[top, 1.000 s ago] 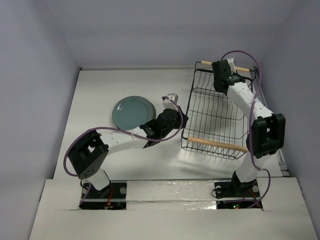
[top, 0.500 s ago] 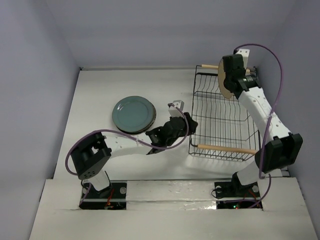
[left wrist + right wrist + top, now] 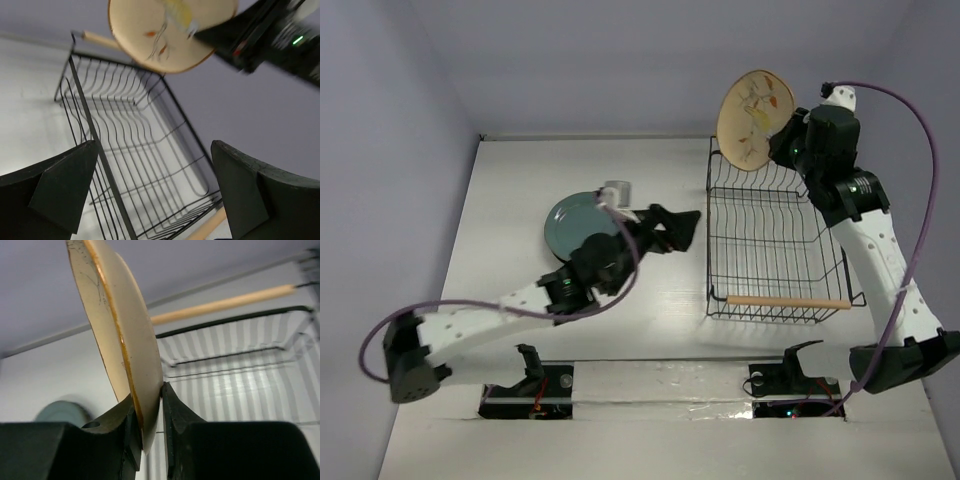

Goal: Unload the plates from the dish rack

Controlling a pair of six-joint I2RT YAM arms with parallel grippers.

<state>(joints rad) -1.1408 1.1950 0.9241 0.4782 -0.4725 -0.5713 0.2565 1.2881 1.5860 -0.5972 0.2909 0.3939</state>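
A tan plate (image 3: 755, 118) with small leaf marks hangs on edge above the far end of the dish rack (image 3: 775, 240), with my right gripper (image 3: 788, 135) shut on its rim. In the right wrist view the tan plate (image 3: 120, 340) stands pinched between both fingers of my right gripper (image 3: 150, 410). The black wire rack holds no plates that I can see. A teal plate (image 3: 572, 225) tops a stack left of the rack, partly hidden by my left arm. My left gripper (image 3: 675, 230) is open, raised beside the rack's left side and facing the dish rack (image 3: 135, 150) and the tan plate (image 3: 170, 30).
The rack's near wooden handle (image 3: 788, 301) lies toward the arm bases, and its far wooden handle (image 3: 225, 304) is behind the held plate. Grey walls close in the table at the back and sides. The right arm (image 3: 880, 260) arches over the rack's right side.
My right gripper lifted the tan plate up out of the rack. The left gripper opened and rose by the rack's left side. The rack shifted right and straightened.
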